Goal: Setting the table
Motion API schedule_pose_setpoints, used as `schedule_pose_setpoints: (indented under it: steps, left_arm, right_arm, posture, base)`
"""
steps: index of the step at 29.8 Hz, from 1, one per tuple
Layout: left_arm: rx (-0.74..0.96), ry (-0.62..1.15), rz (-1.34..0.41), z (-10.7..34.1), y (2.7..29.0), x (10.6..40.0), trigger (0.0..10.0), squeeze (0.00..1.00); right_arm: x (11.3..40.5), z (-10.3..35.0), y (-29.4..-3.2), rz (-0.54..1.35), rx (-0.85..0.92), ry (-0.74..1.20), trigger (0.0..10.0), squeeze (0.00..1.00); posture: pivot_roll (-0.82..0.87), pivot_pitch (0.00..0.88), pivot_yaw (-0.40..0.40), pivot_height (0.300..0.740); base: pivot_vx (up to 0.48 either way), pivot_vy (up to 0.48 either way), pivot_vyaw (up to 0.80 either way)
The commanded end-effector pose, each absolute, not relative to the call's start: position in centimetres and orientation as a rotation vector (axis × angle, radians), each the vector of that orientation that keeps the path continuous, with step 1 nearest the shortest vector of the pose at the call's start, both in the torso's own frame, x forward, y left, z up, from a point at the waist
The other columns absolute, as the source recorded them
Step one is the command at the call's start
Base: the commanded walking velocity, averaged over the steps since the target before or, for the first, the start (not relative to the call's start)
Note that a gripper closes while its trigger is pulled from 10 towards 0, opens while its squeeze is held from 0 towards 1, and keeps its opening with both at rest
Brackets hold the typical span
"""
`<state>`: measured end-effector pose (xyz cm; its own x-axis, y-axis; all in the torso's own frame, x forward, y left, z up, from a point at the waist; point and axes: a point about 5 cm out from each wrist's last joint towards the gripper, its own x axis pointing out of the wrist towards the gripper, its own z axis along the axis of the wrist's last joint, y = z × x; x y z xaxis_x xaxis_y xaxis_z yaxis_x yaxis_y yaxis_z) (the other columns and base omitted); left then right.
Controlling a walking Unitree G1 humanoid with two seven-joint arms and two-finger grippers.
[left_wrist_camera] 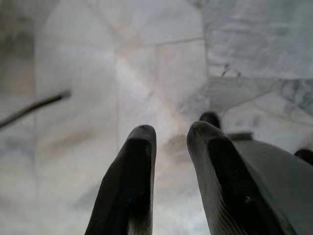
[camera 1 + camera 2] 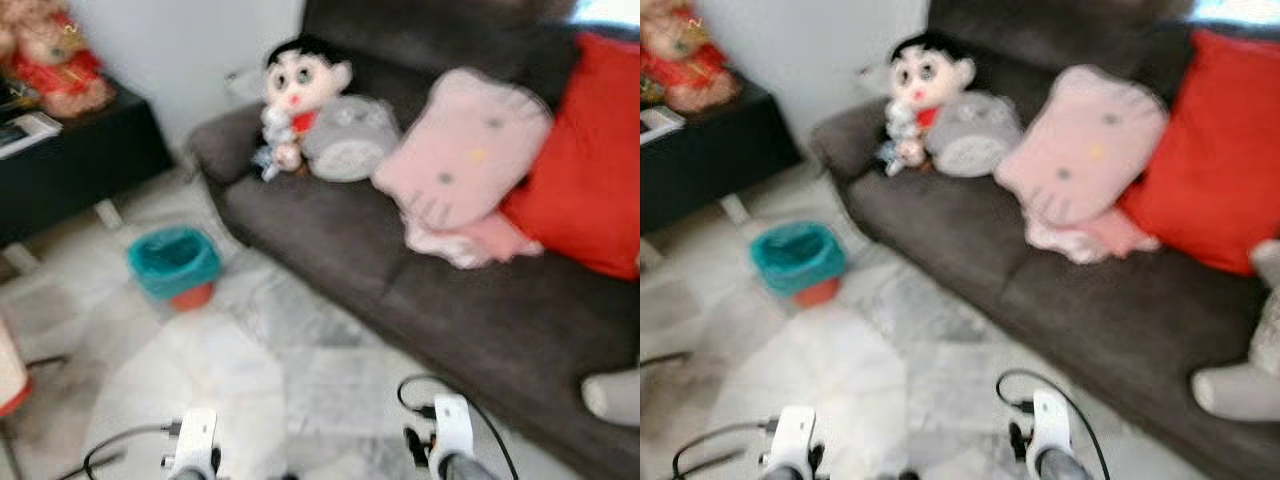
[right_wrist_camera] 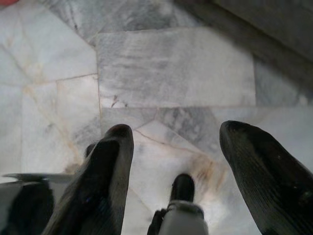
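**End effectors hang over bare marble floor, sofa ahead**

Left end effector (image 1: 168, 134) points down at the marble floor (image 1: 161, 63), its two black fingers (image 1: 134, 161) nearly together with a narrow gap between them and nothing held. Right end effector (image 3: 176, 137) also points at the floor, its fingers (image 3: 110, 161) spread wide apart and empty. From the head camera both wrists sit low at the bottom edge, each trailing a black cable.

No tableware and only a corner of the dining table, at the left edge, can be made out; the scene is blurred. Ahead of the right end effector runs a dark grey sofa (image 2: 330, 225). On it, farthest to the left, sits a black-haired doll (image 2: 300, 85) beside a grey plush (image 2: 350, 140), then a pink cat-face cushion (image 2: 465, 155), then a red cushion (image 2: 590, 170) farthest to the right. Ahead of the left end effector, on the floor, stands a teal-lined bin (image 2: 175, 265). Beyond it, farther left, a black low table (image 2: 70, 165) carries a red-dressed plush (image 2: 55, 55).
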<state>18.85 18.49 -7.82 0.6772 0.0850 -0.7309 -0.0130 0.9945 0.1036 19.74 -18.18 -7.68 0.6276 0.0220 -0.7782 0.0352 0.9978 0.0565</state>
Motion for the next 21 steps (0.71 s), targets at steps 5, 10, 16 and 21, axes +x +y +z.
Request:
schedule_pose_setpoints:
  steps: [5,10,16,21]
  left_arm:
    - [0.098,0.837,0.077,-7.86,18.88,18.74,10.0,0.00]
    - [0.093,0.837,0.082,-7.90,18.83,18.66,10.0,0.00]
    - [0.078,0.843,0.099,-8.01,18.76,18.47,10.0,0.00]
    - [0.067,0.841,0.112,-8.01,18.77,18.46,10.0,0.00]
  right_arm:
    - [19.95,-7.63,-17.58,0.018,0.072,0.891,10.0,0.00]
    - [20.08,-7.57,-17.47,0.030,0.072,0.889,10.0,0.00]
    - [20.12,-7.54,-17.61,0.037,0.065,0.892,10.0,0.00]
    - [20.13,-7.52,-17.65,0.040,0.069,0.893,10.0,0.00]
  posture:
    - [-0.01,0.027,0.018,0.740]
    - [-0.01,0.025,0.012,0.740]
    - [0.00,0.038,-0.002,0.740]
    - [0.00,0.048,-0.007,0.740]
  base:
    - [0.000,0.000,0.80]
    - [0.000,0.000,0.80]
    - [0.000,0.000,0.80]
    - [0.000,0.000,0.80]
